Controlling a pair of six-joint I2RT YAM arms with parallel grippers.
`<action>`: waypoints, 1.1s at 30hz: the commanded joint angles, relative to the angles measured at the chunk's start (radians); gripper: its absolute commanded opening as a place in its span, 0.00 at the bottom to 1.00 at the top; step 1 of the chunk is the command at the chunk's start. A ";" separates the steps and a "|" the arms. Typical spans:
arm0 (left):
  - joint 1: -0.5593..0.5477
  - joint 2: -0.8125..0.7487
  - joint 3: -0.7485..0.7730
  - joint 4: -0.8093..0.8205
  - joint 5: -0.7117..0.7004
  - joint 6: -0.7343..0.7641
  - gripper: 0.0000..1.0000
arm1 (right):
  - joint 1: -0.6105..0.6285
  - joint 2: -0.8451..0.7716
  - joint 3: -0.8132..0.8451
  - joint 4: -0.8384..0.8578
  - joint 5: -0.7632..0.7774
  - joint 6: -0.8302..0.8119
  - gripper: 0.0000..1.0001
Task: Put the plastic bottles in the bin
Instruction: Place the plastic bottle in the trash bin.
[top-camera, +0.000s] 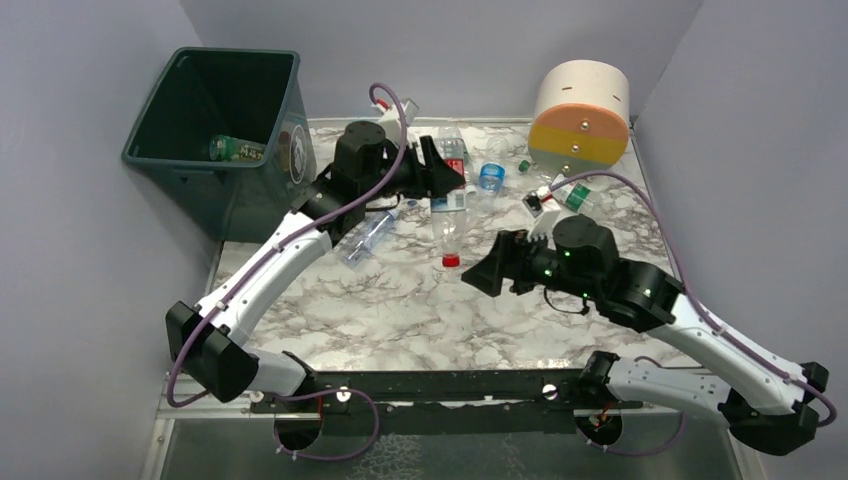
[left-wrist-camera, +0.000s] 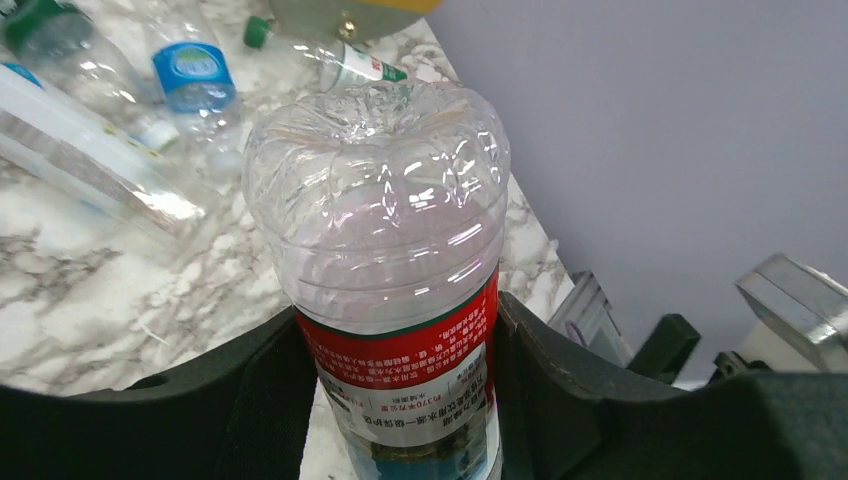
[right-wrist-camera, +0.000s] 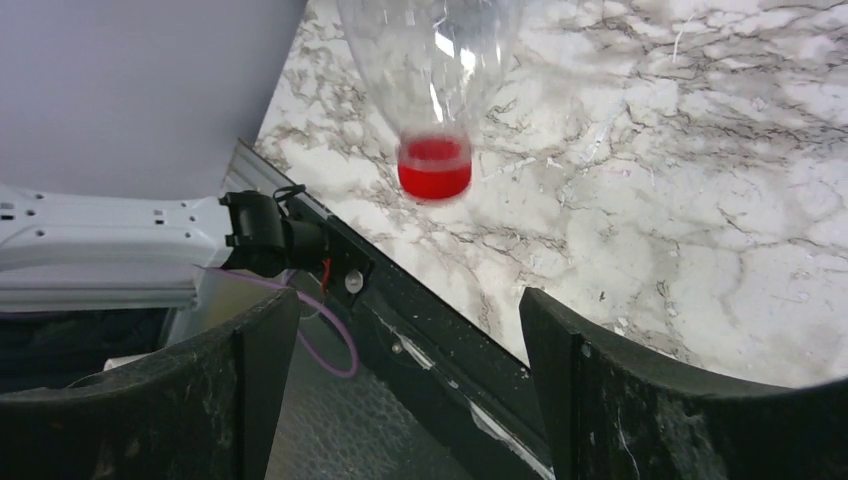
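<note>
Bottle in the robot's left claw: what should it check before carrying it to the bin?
1. Grip: left gripper shut on the bottle: ok.
2. Helper: right gripper open, off the bottle: ok.
3. Target: bin open on top, with room: ok.
4. Height: bottle lifted off the table: cannot tell.
5. Job finished after this one: not ok, other bottles lie on the table.

Green bin (top-camera: 238, 53) rear left, one bottle (top-camera: 236, 150) inside, left gripper (top-camera: 445, 170) clasping a red-labelled bottle (top-camera: 455, 152), right gripper (top-camera: 482, 265) agape near red-capped bottle (top-camera: 450, 235).
</note>
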 joint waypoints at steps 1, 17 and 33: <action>0.086 0.044 0.175 -0.099 -0.020 0.099 0.54 | 0.007 -0.077 0.049 -0.131 0.071 0.024 0.84; 0.614 0.196 0.717 -0.195 0.077 0.157 0.55 | 0.007 -0.124 -0.042 -0.121 0.016 0.070 0.84; 0.967 0.183 0.711 0.061 0.128 0.007 0.55 | 0.007 -0.114 -0.108 -0.078 -0.033 0.085 0.84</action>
